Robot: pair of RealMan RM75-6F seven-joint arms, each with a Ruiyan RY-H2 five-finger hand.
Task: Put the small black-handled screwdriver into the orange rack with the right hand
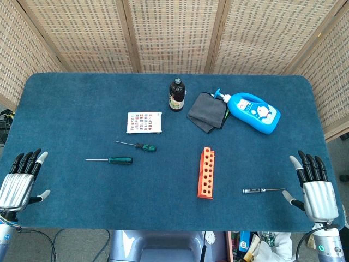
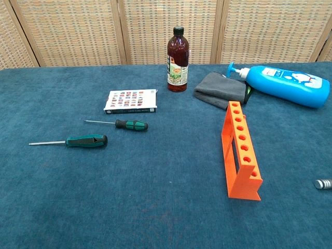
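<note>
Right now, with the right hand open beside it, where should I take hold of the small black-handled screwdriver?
Pinch the dark handle end, coming down from above. The small black-handled screwdriver lies flat, its thin shaft toward the right hand, leaving the tip free for the orange rack.

Blue cloth table (image 1: 82, 103), with a woven screen (image 1: 174, 33) behind it. On the left, two green-handled screwdrivers: a bigger one (image 1: 110, 160) nearer the front and a smaller one (image 1: 137, 146) just behind it. Behind those, a small flat box (image 1: 144, 122), maybe cards. At the back, a dark bottle (image 1: 176, 95) standing up, a folded grey cloth (image 1: 207, 111) beside it, and a blue pump bottle (image 1: 252, 112) lying on its side, touching the cloth.
</note>
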